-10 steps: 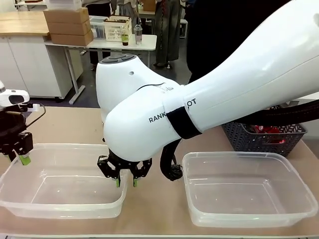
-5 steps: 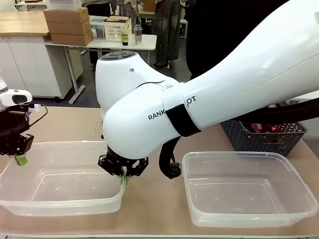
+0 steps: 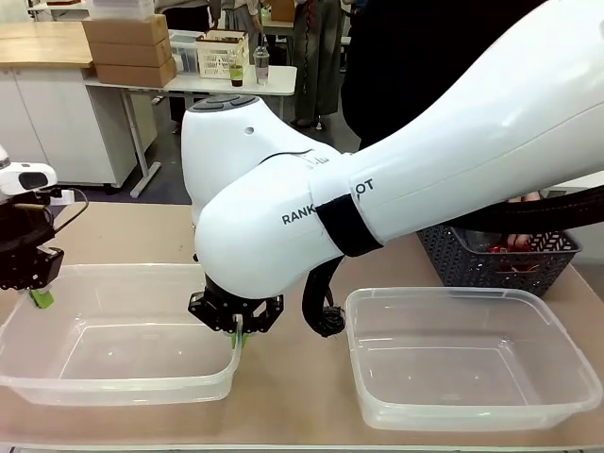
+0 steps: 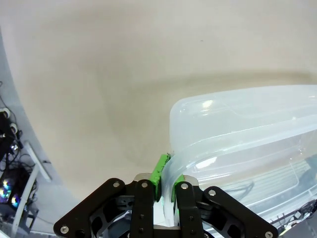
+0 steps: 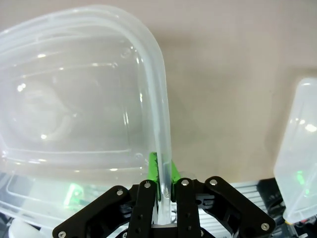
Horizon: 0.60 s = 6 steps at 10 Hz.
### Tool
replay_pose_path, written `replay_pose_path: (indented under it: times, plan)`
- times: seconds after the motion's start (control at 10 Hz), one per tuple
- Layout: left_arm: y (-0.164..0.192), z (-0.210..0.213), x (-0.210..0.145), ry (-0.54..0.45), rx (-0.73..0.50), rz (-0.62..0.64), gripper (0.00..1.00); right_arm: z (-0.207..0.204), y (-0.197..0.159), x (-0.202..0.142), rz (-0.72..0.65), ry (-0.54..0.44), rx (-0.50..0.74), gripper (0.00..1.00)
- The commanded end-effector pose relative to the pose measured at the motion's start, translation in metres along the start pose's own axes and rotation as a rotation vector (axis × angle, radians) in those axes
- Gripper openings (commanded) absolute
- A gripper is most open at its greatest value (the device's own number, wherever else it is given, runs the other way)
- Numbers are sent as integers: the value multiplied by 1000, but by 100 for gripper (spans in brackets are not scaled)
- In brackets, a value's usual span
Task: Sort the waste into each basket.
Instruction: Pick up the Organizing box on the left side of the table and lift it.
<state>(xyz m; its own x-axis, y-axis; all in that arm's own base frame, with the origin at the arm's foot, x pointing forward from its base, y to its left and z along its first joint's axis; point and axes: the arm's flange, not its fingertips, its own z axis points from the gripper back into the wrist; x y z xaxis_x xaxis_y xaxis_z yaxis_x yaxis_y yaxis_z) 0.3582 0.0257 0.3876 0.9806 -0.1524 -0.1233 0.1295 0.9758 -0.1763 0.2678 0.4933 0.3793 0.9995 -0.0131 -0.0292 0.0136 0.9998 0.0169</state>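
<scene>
The left gripper (image 3: pixel 40 297) pinches the left-end rim of the left tub (image 3: pixel 123 274) and the right gripper (image 3: pixel 236 332) its right-end rim, so the tub's length spans between them.

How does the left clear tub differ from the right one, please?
The left tub is clamped at its rim by the left gripper and right gripper; nothing touches the right tub. The right tub sits by the grey basket, the left tub farther off. Both are clear and empty.
</scene>
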Motion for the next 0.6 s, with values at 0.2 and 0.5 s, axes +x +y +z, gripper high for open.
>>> replay_pose_path:
  times: [0.2,0.5]
  plan:
    - [-22,50,-45,-117,-77,111,0,85,-75,-5,94,99,-99,0]
    - [-65,109,-32,-241,-77,52,0,116,-136,-35,89,342,-171,0]
